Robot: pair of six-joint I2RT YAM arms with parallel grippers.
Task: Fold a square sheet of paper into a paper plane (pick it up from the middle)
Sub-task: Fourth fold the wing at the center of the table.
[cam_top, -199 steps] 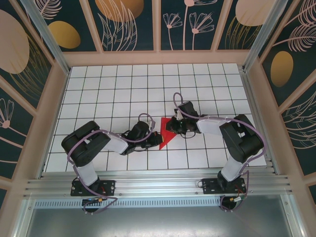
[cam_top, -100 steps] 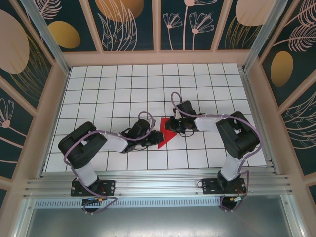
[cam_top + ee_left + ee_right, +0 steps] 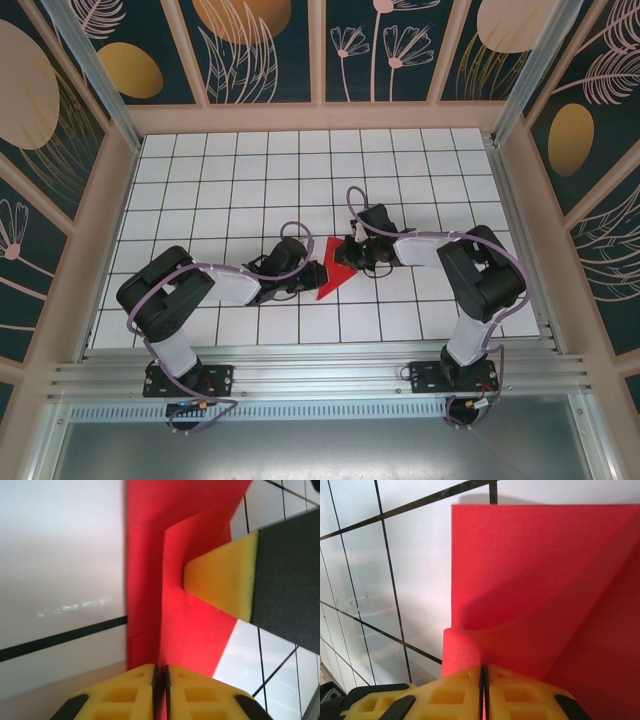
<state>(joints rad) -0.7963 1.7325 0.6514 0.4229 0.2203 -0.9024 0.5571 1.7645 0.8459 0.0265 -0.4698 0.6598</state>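
Observation:
The square sheet of paper (image 3: pixel 336 270) is bright red and folded into a pointed wedge, lying mid-table with its tip toward the near edge. My left gripper (image 3: pixel 308 279) is at its left edge, jaws shut on a raised crease of the paper (image 3: pixel 190 625), as seen at the left gripper (image 3: pixel 160 672). From the right, my right gripper (image 3: pixel 352 254) is shut on the sheet's upper part. In the right wrist view the paper (image 3: pixel 535 575) curls up into the closed right gripper (image 3: pixel 483 674). One yellow right fingertip (image 3: pixel 222 577) presses on the sheet.
The white grid table (image 3: pixel 230 180) stretches open to the back and the sides. Wooden frame walls (image 3: pixel 320 117) with dark floral panels enclose it. An aluminium rail (image 3: pixel 320 372) runs along the near edge by the arm bases.
The left gripper has shifted slightly up and toward the paper's left edge, and the left arm has drawn in a little. The sheet's lower tip has moved a touch left. The right arm barely moved.

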